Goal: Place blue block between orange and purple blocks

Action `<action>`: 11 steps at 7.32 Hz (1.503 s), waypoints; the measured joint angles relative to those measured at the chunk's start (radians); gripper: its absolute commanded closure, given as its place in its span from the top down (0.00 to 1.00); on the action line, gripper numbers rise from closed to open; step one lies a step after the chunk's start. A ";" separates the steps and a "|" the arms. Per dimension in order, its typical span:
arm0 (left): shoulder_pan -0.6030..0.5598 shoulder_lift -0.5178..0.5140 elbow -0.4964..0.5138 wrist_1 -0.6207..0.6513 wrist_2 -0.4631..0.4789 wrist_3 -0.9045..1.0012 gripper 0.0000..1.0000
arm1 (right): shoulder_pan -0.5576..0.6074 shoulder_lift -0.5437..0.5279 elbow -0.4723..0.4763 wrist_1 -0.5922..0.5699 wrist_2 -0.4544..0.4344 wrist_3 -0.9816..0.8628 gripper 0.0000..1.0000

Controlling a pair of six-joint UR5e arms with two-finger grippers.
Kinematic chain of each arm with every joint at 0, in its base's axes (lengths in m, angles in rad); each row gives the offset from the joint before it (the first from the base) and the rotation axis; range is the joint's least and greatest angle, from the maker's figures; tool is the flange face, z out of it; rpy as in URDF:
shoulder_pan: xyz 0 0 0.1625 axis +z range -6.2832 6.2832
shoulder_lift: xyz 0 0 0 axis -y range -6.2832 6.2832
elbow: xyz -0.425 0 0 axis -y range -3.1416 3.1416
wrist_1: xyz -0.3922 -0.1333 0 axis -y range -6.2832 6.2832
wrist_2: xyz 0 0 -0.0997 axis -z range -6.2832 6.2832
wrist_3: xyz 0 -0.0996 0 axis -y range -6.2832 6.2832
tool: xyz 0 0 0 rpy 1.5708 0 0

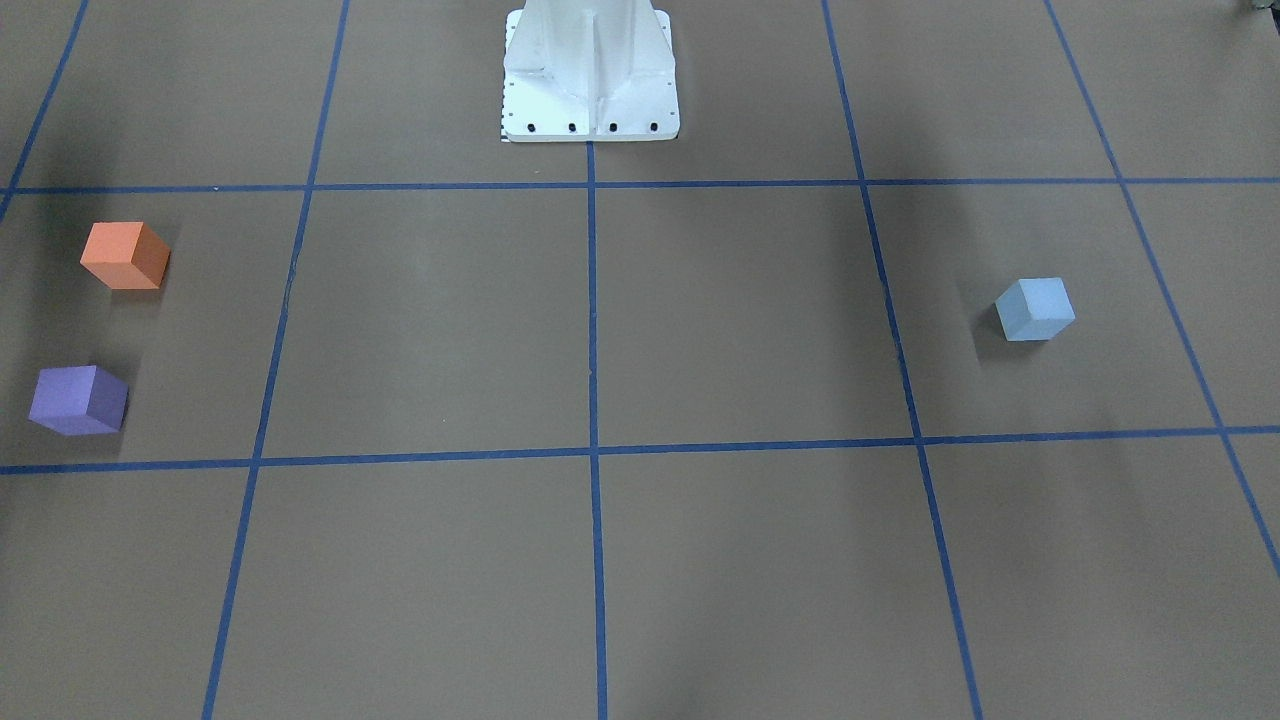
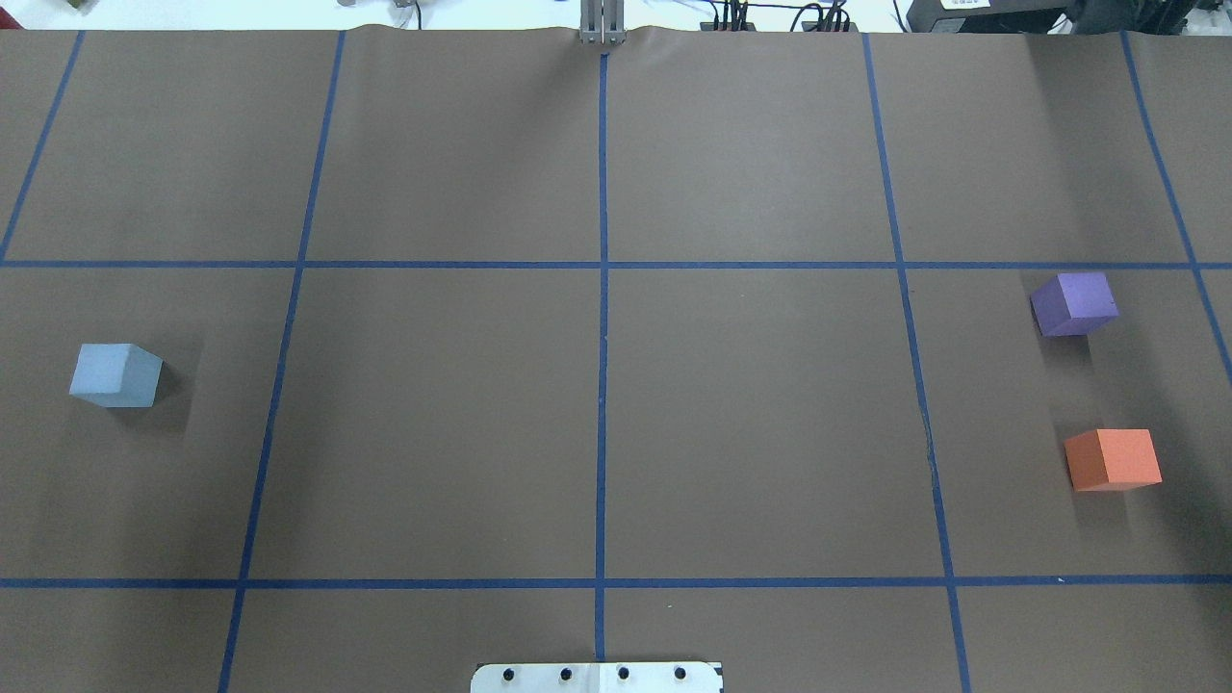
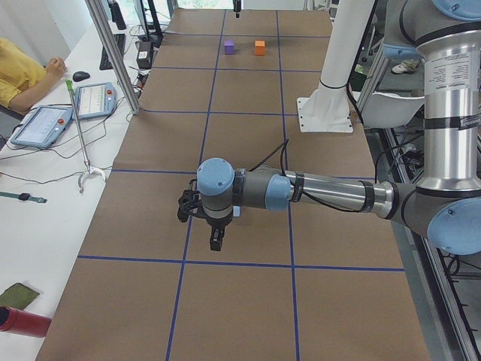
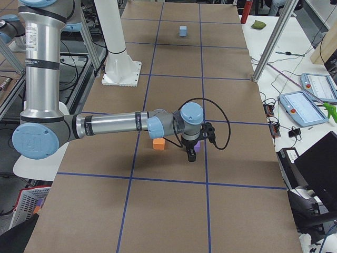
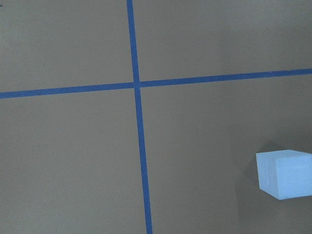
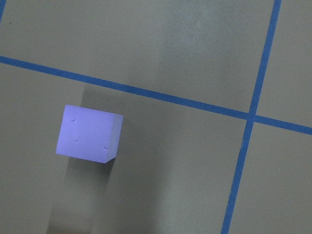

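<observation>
The blue block (image 2: 115,375) sits alone on the robot's left side of the table (image 2: 751,414). It is far from the orange block (image 2: 1113,460) and the purple block (image 2: 1074,303) on the right. The left gripper (image 3: 203,226) hangs close above the blue block. The right gripper (image 4: 192,150) hangs by the purple block. I cannot tell if either gripper is open or closed.

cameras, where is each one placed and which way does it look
Front-facing: across the table, facing the robot, steeply down; shows its white base.
Overhead: behind the robot, looking forward and down; base edge only.
Exterior left: table end, looking along it; left arm near.
Exterior right: opposite end; right arm near.
Left wrist: down at blue block; no fingers show.
Right wrist: down at purple block; no fingers show.
Shared: front-facing and overhead both show all three blocks, mirrored.
</observation>
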 measured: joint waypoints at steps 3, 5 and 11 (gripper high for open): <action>0.000 0.020 0.008 -0.079 -0.031 -0.006 1.00 | -0.001 0.001 -0.002 0.001 0.004 0.001 1.00; 0.008 0.021 0.018 -0.107 -0.058 -0.033 1.00 | -0.002 0.002 -0.002 0.002 0.010 0.001 1.00; 0.289 -0.033 0.024 -0.279 -0.010 -0.407 1.00 | -0.004 0.000 -0.005 0.006 0.031 0.002 1.00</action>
